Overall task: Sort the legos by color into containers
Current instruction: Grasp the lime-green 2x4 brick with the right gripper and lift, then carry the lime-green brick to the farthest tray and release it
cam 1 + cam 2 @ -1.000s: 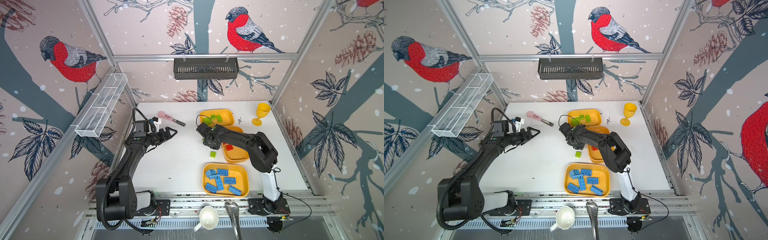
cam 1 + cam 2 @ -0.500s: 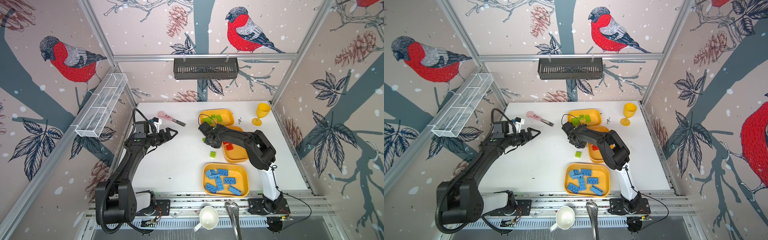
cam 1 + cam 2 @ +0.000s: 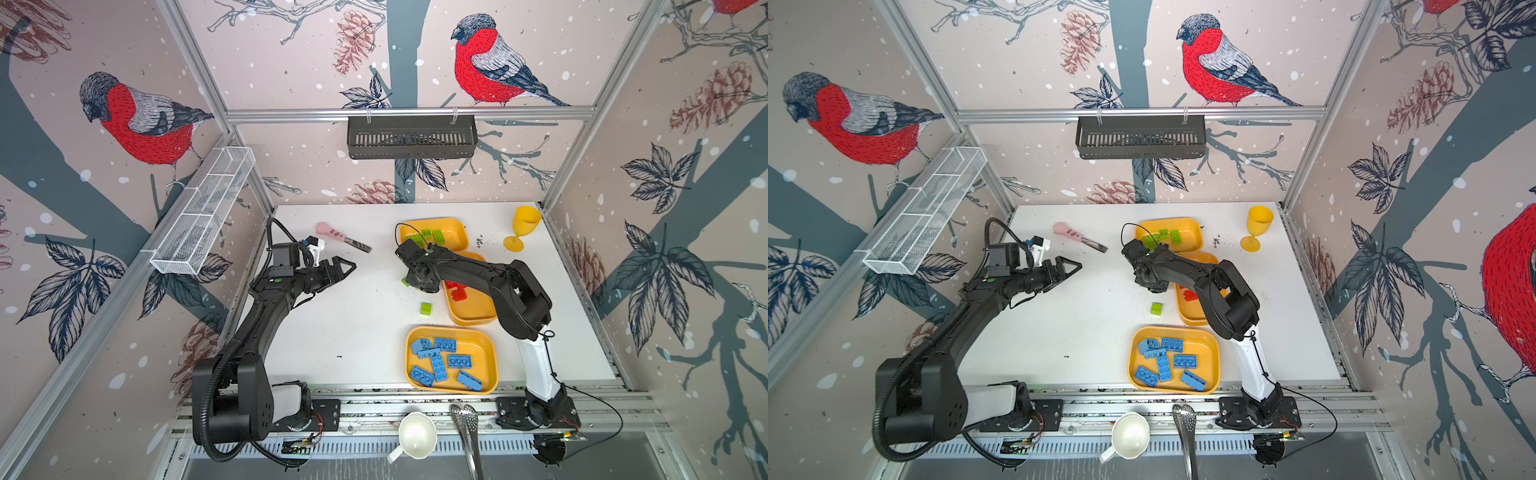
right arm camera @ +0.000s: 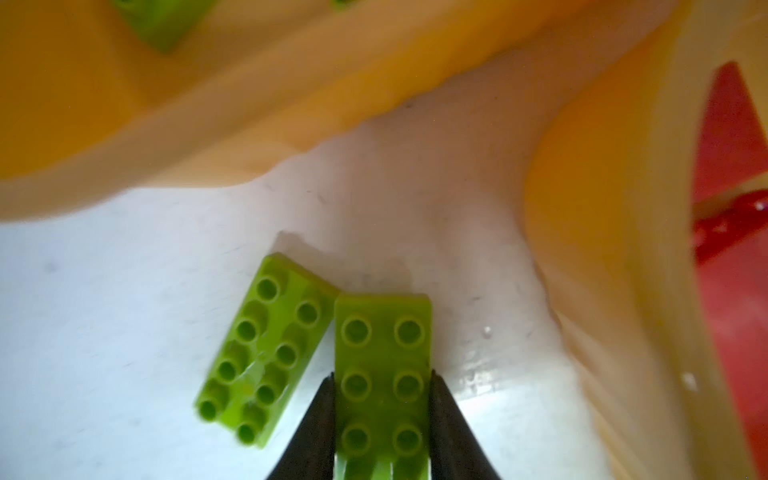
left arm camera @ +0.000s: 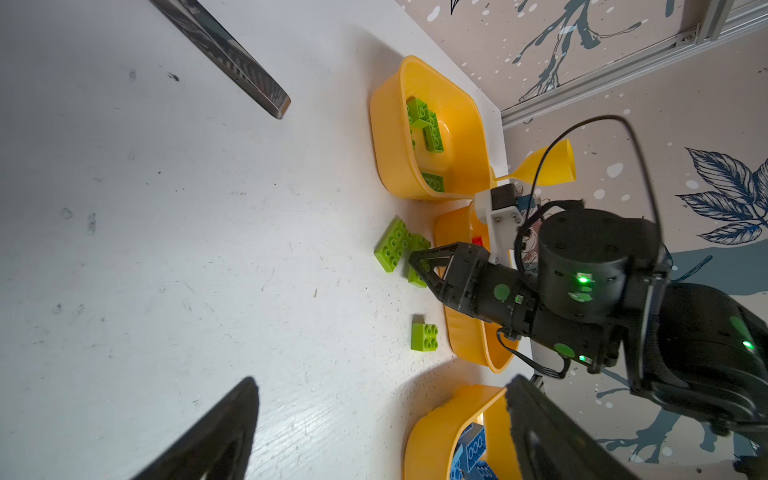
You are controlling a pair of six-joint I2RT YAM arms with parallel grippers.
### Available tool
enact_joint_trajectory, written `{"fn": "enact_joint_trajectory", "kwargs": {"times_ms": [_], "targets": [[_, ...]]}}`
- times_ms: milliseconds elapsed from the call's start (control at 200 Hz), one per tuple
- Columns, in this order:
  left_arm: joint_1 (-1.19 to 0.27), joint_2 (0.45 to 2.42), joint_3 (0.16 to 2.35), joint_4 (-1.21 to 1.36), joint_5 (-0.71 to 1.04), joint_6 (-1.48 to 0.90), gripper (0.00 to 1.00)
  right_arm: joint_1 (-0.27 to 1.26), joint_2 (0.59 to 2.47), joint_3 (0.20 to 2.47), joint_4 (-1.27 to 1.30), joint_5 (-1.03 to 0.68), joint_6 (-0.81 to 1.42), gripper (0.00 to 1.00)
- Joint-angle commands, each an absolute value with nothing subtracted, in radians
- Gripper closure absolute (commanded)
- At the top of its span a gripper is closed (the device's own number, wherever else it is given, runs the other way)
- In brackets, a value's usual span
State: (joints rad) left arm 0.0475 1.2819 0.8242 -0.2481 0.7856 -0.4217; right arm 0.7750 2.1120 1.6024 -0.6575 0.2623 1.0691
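My right gripper is shut on a lime green lego that lies studs up on the white table, in the gap between two trays. A second green lego lies touching it. In a top view the right gripper sits low beside the red-lego container. A small green lego lies loose nearby. The far container holds green legos; the near container holds several blue legos. My left gripper hovers open and empty at the left.
A pink-handled knife lies at the back left. A yellow goblet stands at the back right corner. A white cup and a slotted spoon lie off the front edge. A wire basket hangs on the left wall.
The right gripper's jaws have closed onto the green lego between the trays. The left arm has not moved.
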Motion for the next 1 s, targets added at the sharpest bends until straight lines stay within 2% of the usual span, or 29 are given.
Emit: {"fn": "enact_joint_trajectory", "kwargs": {"times_ms": [0, 280, 520, 996], "targets": [[0.044, 1.286, 0.832, -0.215, 0.802, -0.426, 0.08, 0.787, 2.059, 1.634, -0.689, 0.263, 1.030, 0.70], [0.020, 1.283, 0.812, -0.194, 0.793, -0.444, 0.08, 0.784, 1.899, 1.575, -0.749, 0.303, 0.998, 0.69], [0.009, 1.310, 0.825, -0.160, 0.794, -0.461, 0.08, 0.691, 1.784, 1.494, -0.716, 0.315, 0.942, 0.69], [0.003, 1.309, 0.823, -0.167, 0.787, -0.450, 0.08, 0.515, 1.872, 1.636, -0.658, 0.289, 0.745, 0.69]]}}
